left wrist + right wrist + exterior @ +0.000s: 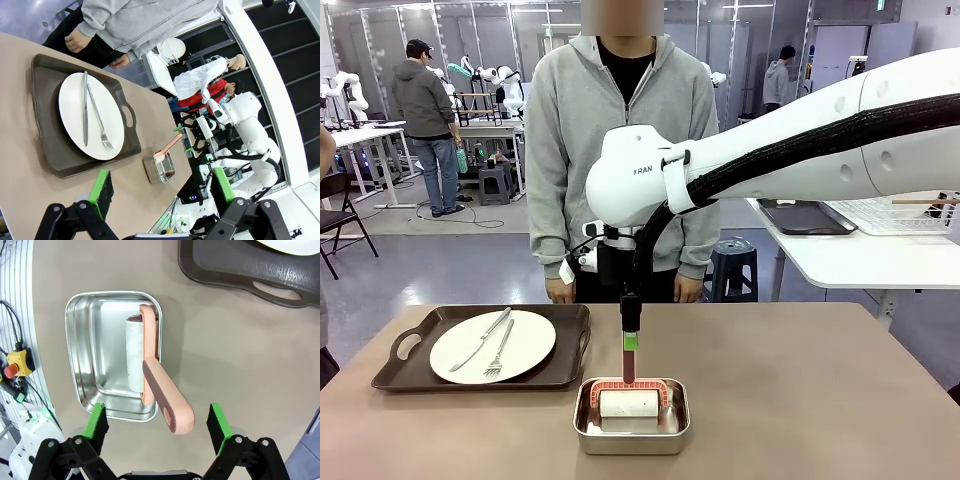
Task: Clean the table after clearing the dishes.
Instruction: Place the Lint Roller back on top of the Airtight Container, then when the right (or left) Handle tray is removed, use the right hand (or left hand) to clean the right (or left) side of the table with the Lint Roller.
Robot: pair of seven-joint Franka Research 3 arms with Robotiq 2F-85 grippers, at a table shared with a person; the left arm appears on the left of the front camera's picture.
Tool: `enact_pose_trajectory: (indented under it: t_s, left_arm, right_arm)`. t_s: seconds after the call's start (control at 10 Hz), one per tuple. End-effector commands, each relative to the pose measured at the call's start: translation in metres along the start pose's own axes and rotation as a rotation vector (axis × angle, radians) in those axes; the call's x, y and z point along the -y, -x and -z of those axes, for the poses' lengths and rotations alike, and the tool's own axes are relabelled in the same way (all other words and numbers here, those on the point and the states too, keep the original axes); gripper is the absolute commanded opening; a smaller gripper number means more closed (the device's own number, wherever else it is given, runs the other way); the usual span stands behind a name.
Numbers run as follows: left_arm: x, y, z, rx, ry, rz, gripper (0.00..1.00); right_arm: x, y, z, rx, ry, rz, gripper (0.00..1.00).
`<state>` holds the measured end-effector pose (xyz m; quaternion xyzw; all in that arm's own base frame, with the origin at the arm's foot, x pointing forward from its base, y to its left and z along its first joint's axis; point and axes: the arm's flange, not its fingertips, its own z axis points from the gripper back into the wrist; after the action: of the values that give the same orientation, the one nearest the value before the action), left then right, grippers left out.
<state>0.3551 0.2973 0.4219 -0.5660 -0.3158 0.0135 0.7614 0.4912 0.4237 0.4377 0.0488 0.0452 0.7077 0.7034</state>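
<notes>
The right pincer (157,416) hangs wide open astride the pink handle (167,402) of the lint roller (135,355) without touching it. A sound grasp would, I judge, centre the pads on the handle's flat upper part, then lift straight so the roll clears the rim of the metal pan (85,340) near the worktop's (800,400) front edge. The left pincer (161,182) is also wide open and empty. Farther off the tray (570,350) with plate (525,345), knife (483,338) and fork (501,350) sits uncleared before the person; from the front the right pincer's gap is unreadable, and the right wrist view cuts the tray off.
</notes>
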Motion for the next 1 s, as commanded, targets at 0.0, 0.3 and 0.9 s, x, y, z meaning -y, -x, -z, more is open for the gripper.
enact_pose_trajectory:
  t_s: [0.0,0.3,0.9]
  left_arm:
    - [0.0018,0.0018,-0.0033,-0.001,0.004,0.0,1.0]
    - [0.0018,0.0018,-0.0033,-0.001,0.004,0.0,1.0]
    - [0.0018,0.0018,-0.0033,-0.001,0.004,0.0,1.0]
  right_arm:
    - [-0.0012,0.0037,-0.0039,-0.011,0.005,0.045,1.0]
    - [0.0,0.0,0.0,0.0,0.0,0.0,1.0]
    - [0.0,0.0,0.0,0.0,0.0,0.0,1.0]
